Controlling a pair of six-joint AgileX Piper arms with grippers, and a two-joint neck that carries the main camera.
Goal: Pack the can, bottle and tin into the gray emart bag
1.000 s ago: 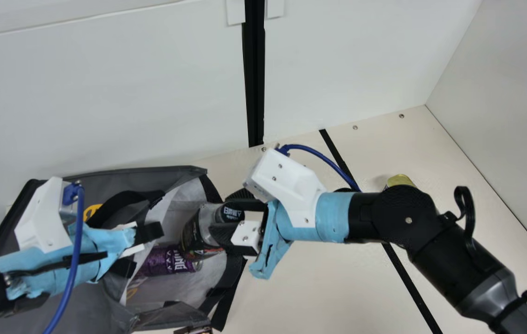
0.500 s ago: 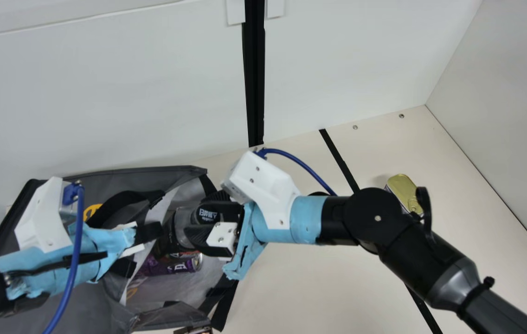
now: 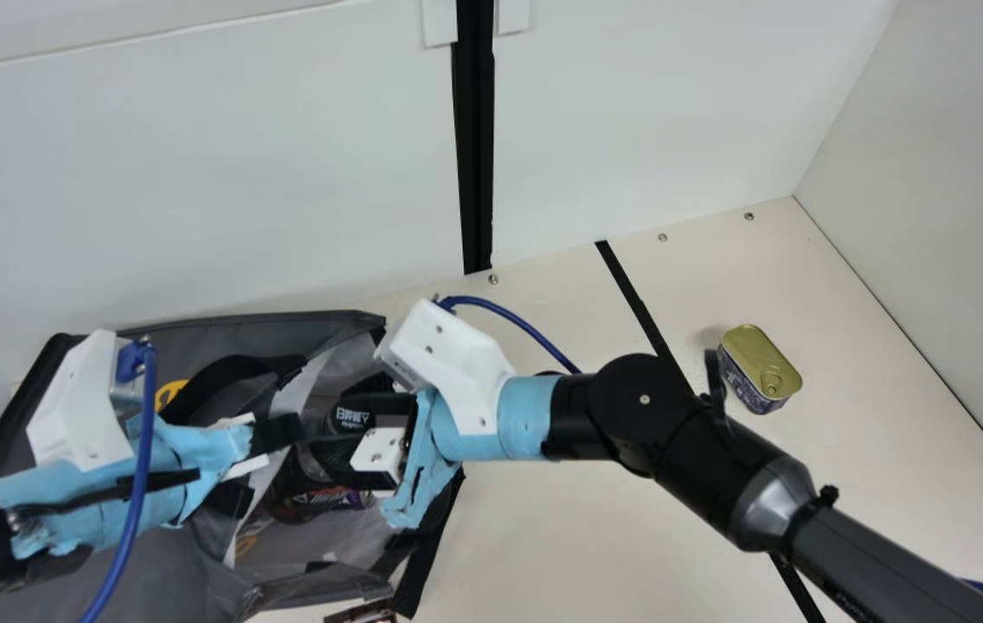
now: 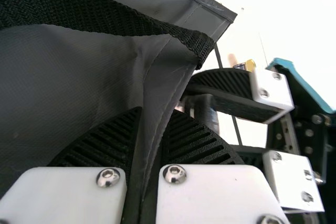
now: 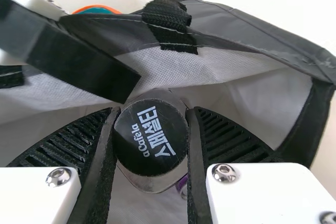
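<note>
At the mouth of the gray bag [image 3: 301, 324], my left gripper [image 3: 271, 446] holds the edge, and in the left wrist view that gripper [image 4: 147, 156] is shut on the gray fabric. My right gripper [image 3: 353, 441] is inside the opening, shut on the black cap of the bottle [image 3: 351, 419]. The right wrist view has the bottle [image 5: 151, 137] between the fingers of my right gripper [image 5: 151, 145], with the white lining around it. The purple can [image 3: 356, 499] lies in the bag, partly covered by the bottle. The gold-lidded tin [image 3: 760, 368] stands on the table at the right.
A dark small object [image 3: 362, 613] is at the main view's bottom edge, by the bag. Walls border the table [image 3: 561, 536] at the back and right. An orange-rimmed item [image 5: 97, 10] stands beyond the bag.
My right arm has moved left, carrying the bottle deeper into the bag and over the purple can. The tin has come into full view from behind that arm. My left arm has stayed still.
</note>
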